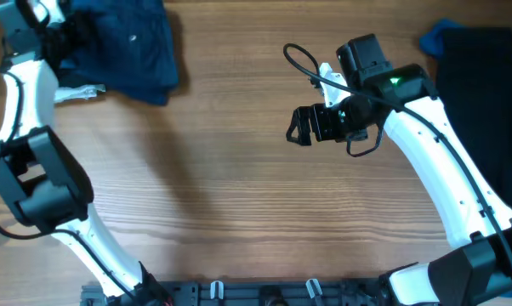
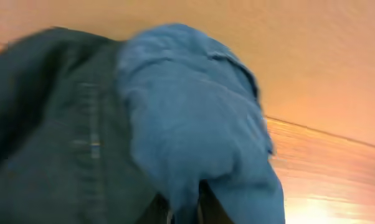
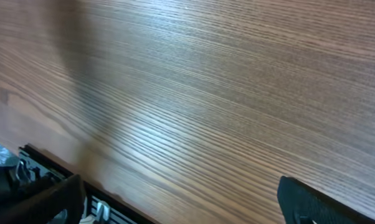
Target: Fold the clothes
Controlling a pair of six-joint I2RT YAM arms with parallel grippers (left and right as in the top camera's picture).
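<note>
The dark navy-blue garment (image 1: 133,47) lies bunched at the table's far left corner, with a small pale button showing. My left gripper (image 1: 65,38) is at its left edge. In the left wrist view the jaws (image 2: 184,210) are shut on a fold of the blue fabric (image 2: 194,124), which fills most of that view. My right gripper (image 1: 303,126) hovers over bare wood right of centre. It is open and empty, and its two finger tips sit wide apart in the right wrist view (image 3: 181,190). A black garment (image 1: 486,93) with a bright blue one (image 1: 439,38) beside it lies at the far right.
The wooden table (image 1: 239,195) spans the view. A black rail with clips (image 1: 264,293) runs along its front edge and also shows in the right wrist view (image 3: 44,168). The right arm's black cable (image 1: 298,59) loops above its wrist.
</note>
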